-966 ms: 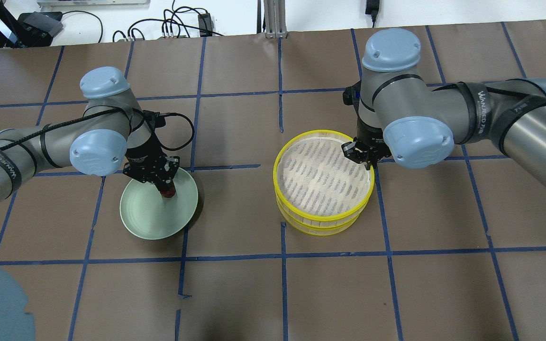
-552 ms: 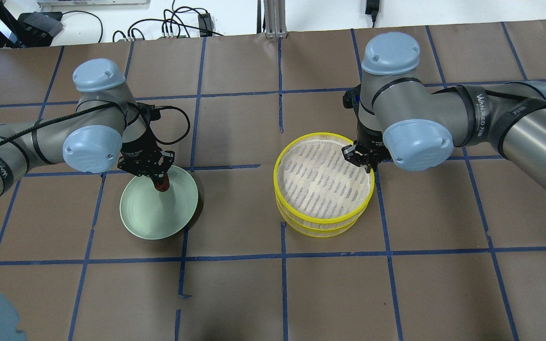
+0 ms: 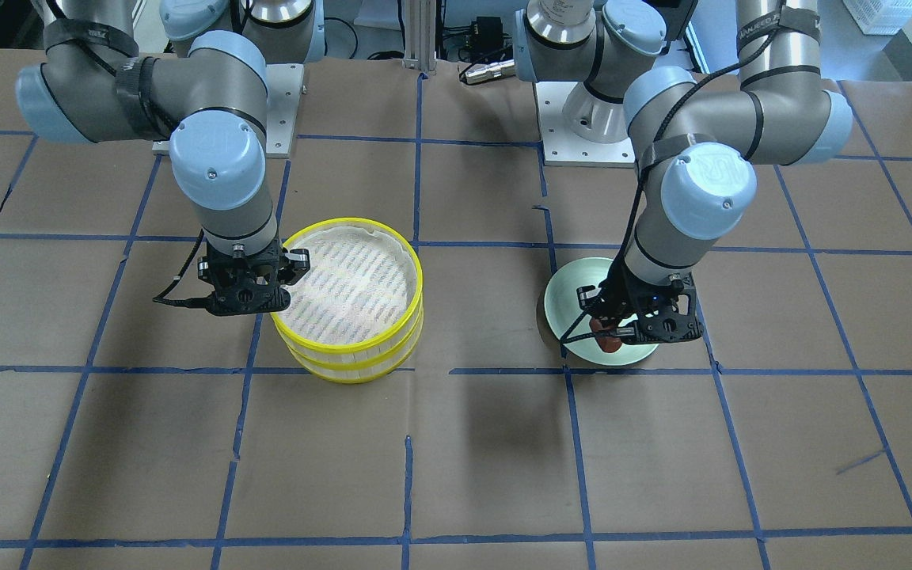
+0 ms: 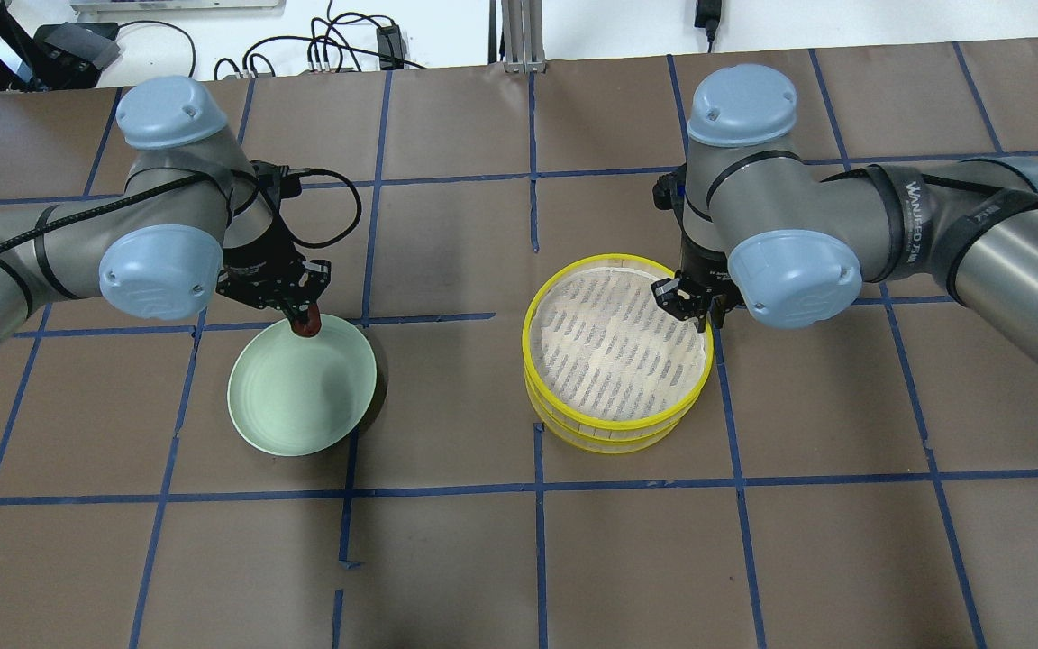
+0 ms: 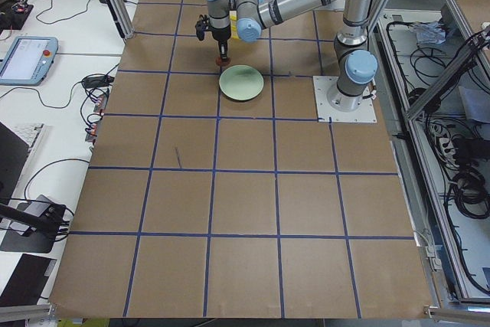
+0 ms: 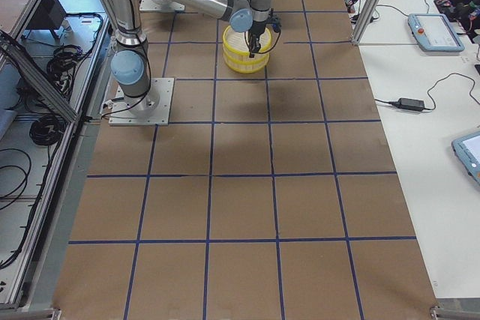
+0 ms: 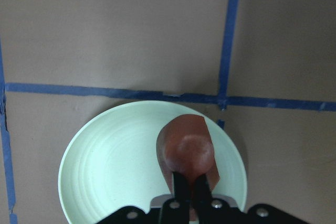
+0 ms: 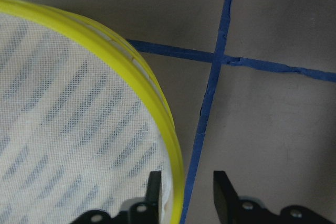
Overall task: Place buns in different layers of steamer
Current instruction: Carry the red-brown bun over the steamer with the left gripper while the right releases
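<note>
The reddish-brown bun (image 7: 186, 153) is clamped end-on between the fingers of my left gripper (image 4: 303, 317), jaws tight on its lower end in the wrist view. It hangs over the right half of the pale green plate (image 4: 276, 415), and from the small size of the plate beneath I judge it lifted clear. In the overhead view the bun sits at the plate's upper edge, left of centre; nothing else lies on the plate.

The steamer (image 4: 527, 347) stands right of centre in that view, two yellow-rimmed trays stacked. The top tray (image 4: 614, 347) shows only its striped white lining, with no bun in it. The lower tray (image 4: 609, 440) is covered by the one above, so I cannot tell what it holds. I see the white bun in no view.

My right gripper (image 8: 188, 192) is down at the top tray's upper right rim, jaws apart and straddling it: one finger inside the wall, one outside, with a gap to the rim on the outer side. Nothing is gripped there.

By my reckoning the task is midway at best: one bun is picked but not yet carried across the brown, blue-taped table (image 4: 537, 541) to a layer. The other is unaccounted for, and the trays may need parting for a layer each.
</note>
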Controlling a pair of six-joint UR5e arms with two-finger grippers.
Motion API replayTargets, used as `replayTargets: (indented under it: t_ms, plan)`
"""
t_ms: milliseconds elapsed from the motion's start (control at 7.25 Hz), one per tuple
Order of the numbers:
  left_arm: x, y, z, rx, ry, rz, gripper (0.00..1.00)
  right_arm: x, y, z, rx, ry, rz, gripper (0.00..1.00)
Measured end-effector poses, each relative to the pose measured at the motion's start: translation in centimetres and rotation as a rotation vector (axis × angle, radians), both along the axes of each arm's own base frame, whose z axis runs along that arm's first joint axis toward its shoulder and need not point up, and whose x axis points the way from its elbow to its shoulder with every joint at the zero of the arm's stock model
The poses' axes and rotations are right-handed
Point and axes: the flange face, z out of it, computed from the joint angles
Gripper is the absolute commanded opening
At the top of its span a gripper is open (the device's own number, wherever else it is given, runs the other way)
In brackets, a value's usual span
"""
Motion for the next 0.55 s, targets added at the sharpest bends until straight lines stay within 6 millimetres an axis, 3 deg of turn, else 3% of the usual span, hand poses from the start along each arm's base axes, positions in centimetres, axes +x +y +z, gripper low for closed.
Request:
replayTargets:
  t_ms: [276, 552]
  plan:
    - [-7.8, 0.5, 3.6, -0.057, 0.096, 0.079, 0.12, -1.1, 0.3, 5.3, -0.034, -0.012, -0.018, 1.00]
    - [-15.2, 2.7, 5.3, -0.057, 0.191, 0.170, 0.13, -1.6, 1.2, 12.8, -0.072, -0.054, -0.043, 1.00]
